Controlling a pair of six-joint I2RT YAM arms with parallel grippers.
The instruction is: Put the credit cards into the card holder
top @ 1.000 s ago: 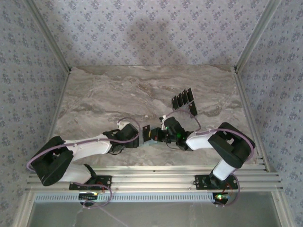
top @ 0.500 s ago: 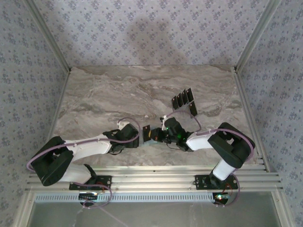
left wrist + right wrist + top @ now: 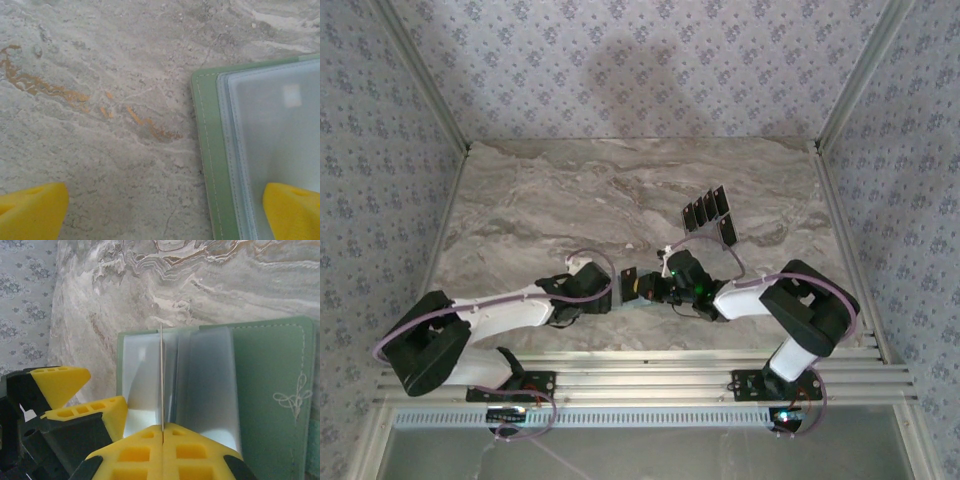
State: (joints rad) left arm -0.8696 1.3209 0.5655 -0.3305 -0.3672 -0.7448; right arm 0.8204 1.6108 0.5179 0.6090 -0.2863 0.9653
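The card holder [image 3: 270, 370] lies open on the marble, pale green with clear sleeves [image 3: 205, 375]. My right gripper [image 3: 162, 429] is shut on one credit card [image 3: 161, 375], seen edge-on and standing upright over the sleeves. From above, that card [image 3: 628, 281] is a dark rectangle between the two grippers. My left gripper [image 3: 160, 215] is open and straddles the holder's left edge [image 3: 207, 150], one fingertip [image 3: 292, 210] on a clear sleeve, the other [image 3: 30, 212] over bare marble. Several more credit cards [image 3: 705, 209] lie in a row farther back.
The marble tabletop [image 3: 550, 200] is bordered by aluminium rails [image 3: 620, 375] at the near edge and patterned walls [image 3: 380, 150] on three sides. One card [image 3: 727, 230] lies just apart from the row, near the right arm's cable.
The left arm has shifted very slightly. Both grippers hold the same state, and the card stays upright over the holder.
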